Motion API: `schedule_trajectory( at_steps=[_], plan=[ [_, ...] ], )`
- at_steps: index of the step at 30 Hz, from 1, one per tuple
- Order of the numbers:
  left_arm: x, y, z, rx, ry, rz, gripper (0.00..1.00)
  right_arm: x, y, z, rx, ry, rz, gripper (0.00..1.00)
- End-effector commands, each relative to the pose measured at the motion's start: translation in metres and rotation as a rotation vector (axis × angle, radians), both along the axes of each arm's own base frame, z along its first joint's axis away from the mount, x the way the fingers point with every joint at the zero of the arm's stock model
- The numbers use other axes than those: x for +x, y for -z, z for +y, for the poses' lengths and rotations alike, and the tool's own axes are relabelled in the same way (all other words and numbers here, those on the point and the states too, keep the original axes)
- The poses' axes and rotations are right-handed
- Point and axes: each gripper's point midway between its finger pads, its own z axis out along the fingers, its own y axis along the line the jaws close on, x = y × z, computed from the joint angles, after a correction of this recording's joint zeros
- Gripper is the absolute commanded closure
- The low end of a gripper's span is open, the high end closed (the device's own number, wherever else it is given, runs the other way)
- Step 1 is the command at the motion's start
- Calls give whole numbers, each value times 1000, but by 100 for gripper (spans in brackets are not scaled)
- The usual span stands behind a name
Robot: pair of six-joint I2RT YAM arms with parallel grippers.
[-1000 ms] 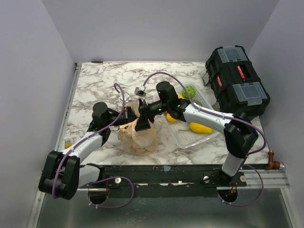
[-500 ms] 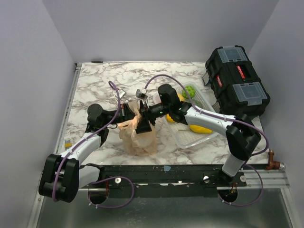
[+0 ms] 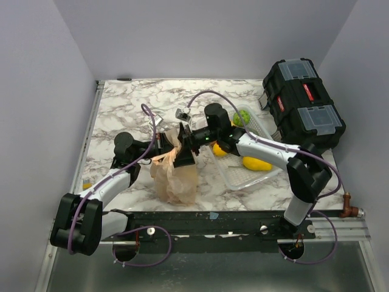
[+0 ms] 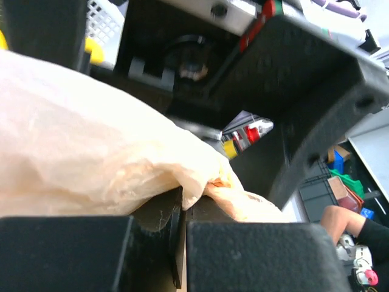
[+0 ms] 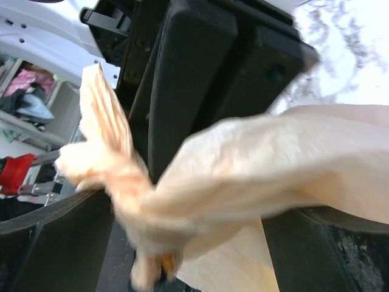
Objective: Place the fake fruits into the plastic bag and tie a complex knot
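The pale-orange plastic bag [image 3: 175,181] lies in front of both grippers, its neck pulled up between them. My left gripper [image 3: 164,145] is shut on a fold of the bag's plastic [image 4: 91,158], pinched between its fingertips [image 4: 182,204]. My right gripper [image 3: 183,156] faces it closely and fills the left wrist view [image 4: 292,85]. Its jaws stand wide apart, and a twisted, bunched handle strip [image 5: 130,201] runs between the fingers [image 5: 55,243], blurred. A yellow fruit [image 3: 256,163], another yellow one [image 3: 219,151] and a green one [image 3: 243,115] lie in the white lattice basket [image 3: 234,176].
A black toolbox [image 3: 302,103] stands at the far right of the marble table [image 3: 121,103]. The basket sits right of the bag, under the right forearm. Cables arc over both wrists.
Both grippers stay together at the bag's neck and have shifted slightly. The bag's body now stretches longer toward the near edge.
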Motion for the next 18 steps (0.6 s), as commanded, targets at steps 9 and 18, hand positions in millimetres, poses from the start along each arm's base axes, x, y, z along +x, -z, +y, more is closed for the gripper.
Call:
schedule_trajectory(
  at_steps=[9,18],
  plan=[
    [2,1,4,5,-9,-50,100,16,-13,-83,-131,136,-20,21],
    [2,-1,0,5,-1,-47,100,5,-2,-62,-153,138,40,17]
  ],
)
